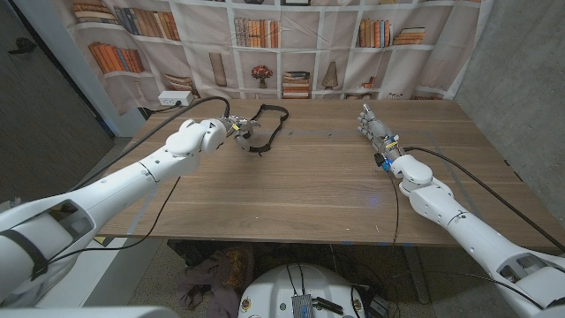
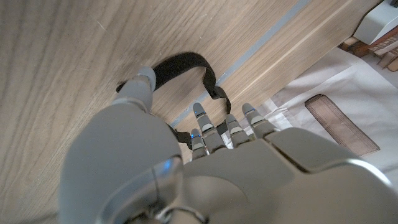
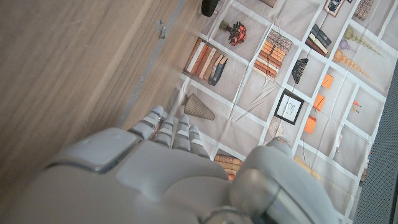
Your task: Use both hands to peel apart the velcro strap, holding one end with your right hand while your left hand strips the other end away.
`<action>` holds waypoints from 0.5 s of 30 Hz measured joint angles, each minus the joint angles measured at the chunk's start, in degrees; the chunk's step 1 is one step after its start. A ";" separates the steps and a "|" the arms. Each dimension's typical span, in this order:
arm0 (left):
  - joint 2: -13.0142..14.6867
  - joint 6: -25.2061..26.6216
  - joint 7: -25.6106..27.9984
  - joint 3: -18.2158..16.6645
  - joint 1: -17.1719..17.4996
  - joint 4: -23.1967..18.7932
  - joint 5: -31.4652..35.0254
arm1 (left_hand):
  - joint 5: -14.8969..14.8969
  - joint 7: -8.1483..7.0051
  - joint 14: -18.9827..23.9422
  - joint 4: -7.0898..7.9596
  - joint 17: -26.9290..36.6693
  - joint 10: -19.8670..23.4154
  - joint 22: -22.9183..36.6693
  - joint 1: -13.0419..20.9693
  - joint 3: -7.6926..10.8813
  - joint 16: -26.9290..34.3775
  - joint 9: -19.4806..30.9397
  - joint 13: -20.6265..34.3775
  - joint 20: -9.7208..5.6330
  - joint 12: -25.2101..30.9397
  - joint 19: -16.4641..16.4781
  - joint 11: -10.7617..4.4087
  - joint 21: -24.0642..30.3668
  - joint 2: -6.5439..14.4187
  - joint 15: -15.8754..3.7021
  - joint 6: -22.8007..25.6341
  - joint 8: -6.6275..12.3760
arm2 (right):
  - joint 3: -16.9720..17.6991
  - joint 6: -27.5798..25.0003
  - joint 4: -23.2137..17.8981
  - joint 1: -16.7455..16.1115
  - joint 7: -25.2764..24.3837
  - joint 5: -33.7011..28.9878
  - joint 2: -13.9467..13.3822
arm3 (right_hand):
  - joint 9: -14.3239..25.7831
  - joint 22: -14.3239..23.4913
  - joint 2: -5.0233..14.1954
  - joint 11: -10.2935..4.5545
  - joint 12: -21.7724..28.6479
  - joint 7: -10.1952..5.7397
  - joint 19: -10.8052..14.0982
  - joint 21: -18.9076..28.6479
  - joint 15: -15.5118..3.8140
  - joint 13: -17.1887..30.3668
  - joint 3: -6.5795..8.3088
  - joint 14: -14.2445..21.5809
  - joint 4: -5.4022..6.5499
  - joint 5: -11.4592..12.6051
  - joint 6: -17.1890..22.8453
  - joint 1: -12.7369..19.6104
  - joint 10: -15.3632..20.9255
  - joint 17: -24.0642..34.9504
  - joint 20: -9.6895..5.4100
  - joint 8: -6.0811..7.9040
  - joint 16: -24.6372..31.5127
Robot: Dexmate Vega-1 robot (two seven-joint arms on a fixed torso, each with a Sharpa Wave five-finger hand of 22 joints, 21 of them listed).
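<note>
Up close, the left wrist view shows the left hand (image 2: 205, 140) touching one black velcro strap (image 2: 180, 67), grip unclear; the head view shows the strap by the tabletop's far edge, right hand (image 1: 378, 132) apart, holding nothing

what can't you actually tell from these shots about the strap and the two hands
- Whether the left hand grips the velcro strap: in the left wrist view the thumb hides the contact.
- Whether the strap's ends are joined: too small in the head view.
</note>
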 measured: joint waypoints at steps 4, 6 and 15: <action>-0.06 0.08 0.42 0.00 0.37 0.32 -0.56 | 0.20 -0.55 1.00 0.19 0.00 1.88 0.00 0.01 -0.43 0.00 0.65 0.04 -0.08 0.40 0.30 -0.03 0.00 0.01 -0.10 6.91 3.12 | 0.00 0.00 -0.20 -0.10 -0.10 -0.03 -0.03 | 0.00 0.00 0.00 0.00 0.00 0.00 0.00 0.00 0.00 0.00 0.00 0.00 0.00 0.00 0.00 0.00 0.00 0.00 0.00 0.00 0.00; -0.07 0.15 0.47 -0.01 0.53 0.40 -0.69 | 0.61 -0.81 1.25 0.40 0.00 2.75 -0.01 0.22 -0.87 0.00 1.08 0.04 -0.03 0.51 0.33 -0.06 0.00 0.22 -0.02 10.77 5.05 | 0.00 0.00 -0.25 -0.13 -0.13 -0.05 -0.04 | 0.00 0.00 0.00 0.00 0.00 0.00 0.00 0.00 0.00 0.00 0.00 0.00 0.00 0.00 0.00 0.00 0.00 0.00 0.00 0.00 0.00; -0.08 1.04 0.81 -0.11 1.00 0.71 -1.56 | 0.64 -1.05 2.39 0.63 -0.01 3.81 -0.01 0.21 -1.57 0.28 1.88 -0.13 0.03 0.51 1.02 0.07 0.00 0.21 -0.10 18.59 9.06 | 0.00 -0.17 -0.80 -0.36 -0.25 -0.16 -0.31 | -0.01 0.00 0.24 0.00 0.00 0.00 0.00 0.00 0.00 0.00 -0.16 0.00 -0.16 0.00 0.01 -0.24 0.00 0.00 0.00 0.00 0.00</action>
